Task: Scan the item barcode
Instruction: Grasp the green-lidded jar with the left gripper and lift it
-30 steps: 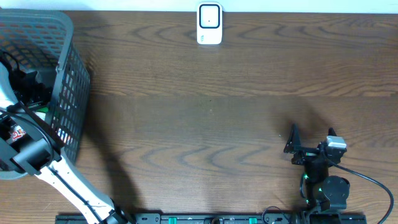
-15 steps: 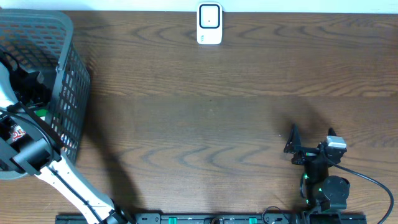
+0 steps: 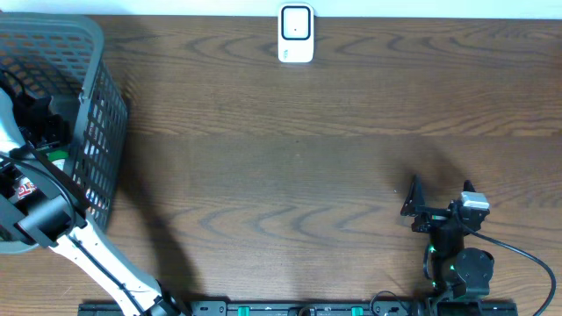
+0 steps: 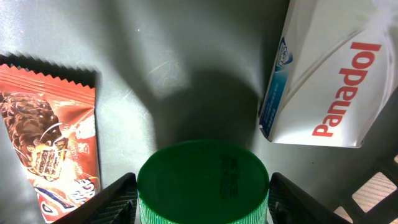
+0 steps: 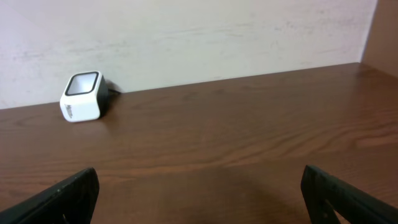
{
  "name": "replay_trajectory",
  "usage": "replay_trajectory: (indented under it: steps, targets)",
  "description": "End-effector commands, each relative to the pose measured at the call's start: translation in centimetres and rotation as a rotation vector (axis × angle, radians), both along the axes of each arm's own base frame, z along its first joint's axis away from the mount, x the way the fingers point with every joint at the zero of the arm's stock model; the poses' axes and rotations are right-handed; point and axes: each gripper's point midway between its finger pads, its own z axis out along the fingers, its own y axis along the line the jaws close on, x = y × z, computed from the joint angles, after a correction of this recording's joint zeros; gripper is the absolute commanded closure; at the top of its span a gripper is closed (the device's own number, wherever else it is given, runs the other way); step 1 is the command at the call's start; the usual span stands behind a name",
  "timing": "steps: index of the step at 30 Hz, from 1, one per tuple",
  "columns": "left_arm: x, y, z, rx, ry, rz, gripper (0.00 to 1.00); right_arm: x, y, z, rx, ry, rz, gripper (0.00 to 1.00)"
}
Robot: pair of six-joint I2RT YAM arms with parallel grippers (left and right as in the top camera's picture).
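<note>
Inside basket [image 3: 95, 123], left fingers [image 4: 117, 200] surround green cap [image 4: 202, 180], body beneath cut off; right fingers [image 5: 69, 194] spread wide.

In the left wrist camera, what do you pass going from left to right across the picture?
chocolate snack wrapper → green cap → Panadol box

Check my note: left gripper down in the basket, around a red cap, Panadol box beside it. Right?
Not quite. The cap is green, not red; the left wrist view shows it. The rest holds: the left gripper is in the basket, around the cap, Panadol box beside it.
</note>
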Motion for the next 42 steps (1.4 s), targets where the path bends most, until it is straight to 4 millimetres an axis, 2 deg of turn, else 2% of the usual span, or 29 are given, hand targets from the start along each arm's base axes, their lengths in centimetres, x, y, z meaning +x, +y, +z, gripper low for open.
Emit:
replay_trajectory:
  steps: [1,6,13,18,32,38,42]
  targets:
    - [0.2,0.8,1.2,0.037,-0.032,0.022,0.27,0.0,0.1,0.0,-0.014,0.0,0.007,0.01]
    - [-0.6,0.2,1.8,0.021,-0.01,0.022,0.14,0.0,0.1,0.0,-0.014,-0.001,0.007,0.01]
    - [-1.8,-1.5,2.1,-0.056,0.034,0.025,0.11,0.0,0.1,0.0,-0.014,0.0,0.007,0.01]
    - [-2.1,-1.8,2.0,-0.068,0.046,0.023,0.11,0.0,0.1,0.0,-0.014,0.0,0.007,0.01]
    - [-3.8,-1.9,-2.5,-0.092,0.092,-0.062,0.11,0.0,0.1,0.0,-0.014,0.0,0.007,0.01]
    - [-3.5,-1.4,-2.7,-0.076,0.073,-0.055,0.41,0.0,0.1,0.0,-0.014,0.0,0.007,0.01]
    - [-2.9,-0.9,-2.1,-0.057,0.052,-0.033,0.48,0.0,0.1,0.0,-0.014,-0.001,0.007,0.01]
